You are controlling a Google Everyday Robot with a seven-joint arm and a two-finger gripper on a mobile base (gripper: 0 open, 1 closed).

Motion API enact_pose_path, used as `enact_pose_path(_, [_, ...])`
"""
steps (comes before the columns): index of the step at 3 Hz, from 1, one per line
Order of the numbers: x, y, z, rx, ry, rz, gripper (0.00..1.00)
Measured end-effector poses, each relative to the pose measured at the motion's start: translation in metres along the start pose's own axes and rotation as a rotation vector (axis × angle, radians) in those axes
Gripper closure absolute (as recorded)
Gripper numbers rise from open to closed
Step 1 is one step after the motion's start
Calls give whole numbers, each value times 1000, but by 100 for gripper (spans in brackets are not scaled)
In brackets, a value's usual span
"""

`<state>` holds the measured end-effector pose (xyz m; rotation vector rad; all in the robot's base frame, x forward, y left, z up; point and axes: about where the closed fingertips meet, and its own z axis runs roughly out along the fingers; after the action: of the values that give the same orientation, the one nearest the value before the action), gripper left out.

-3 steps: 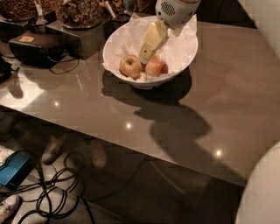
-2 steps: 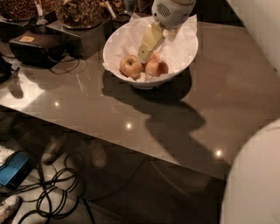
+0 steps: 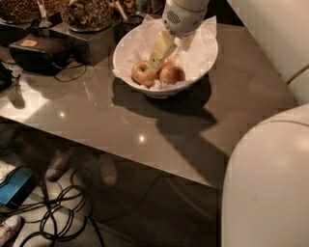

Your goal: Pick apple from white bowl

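Note:
The white bowl (image 3: pixel 203 58), lined with crumpled white paper, stands at the back of the grey table. Three apples lie in its front part. The reddest apple (image 3: pixel 173 75) is front right. A paler yellow-red apple (image 3: pixel 143 73) lies to its left. A third apple (image 3: pixel 168 62) is behind them, partly hidden. My gripper (image 3: pixel 170 56) reaches down into the bowl from above and is open. One long beige finger (image 3: pixel 161 48) points down between the pale apple and the hidden one. The other finger (image 3: pixel 186 42) is farther back. It holds nothing.
Trays of nuts and snacks (image 3: pixel 87 12) stand behind the bowl at back left. A black device (image 3: pixel 38 50) with a cable lies at the table's left. Cables (image 3: pixel 63 217) and a blue object (image 3: pixel 14 185) lie on the floor. My white body (image 3: pixel 270 183) fills the lower right.
My gripper has come down a little and to the left, deeper into the bowl, so the long finger's tip is now level with the apples. The apples have not moved.

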<state>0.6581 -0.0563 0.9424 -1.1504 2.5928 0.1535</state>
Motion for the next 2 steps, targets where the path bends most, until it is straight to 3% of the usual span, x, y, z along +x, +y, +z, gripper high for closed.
enact_pose_path(2, [6, -15, 26, -9, 45, 49, 21])
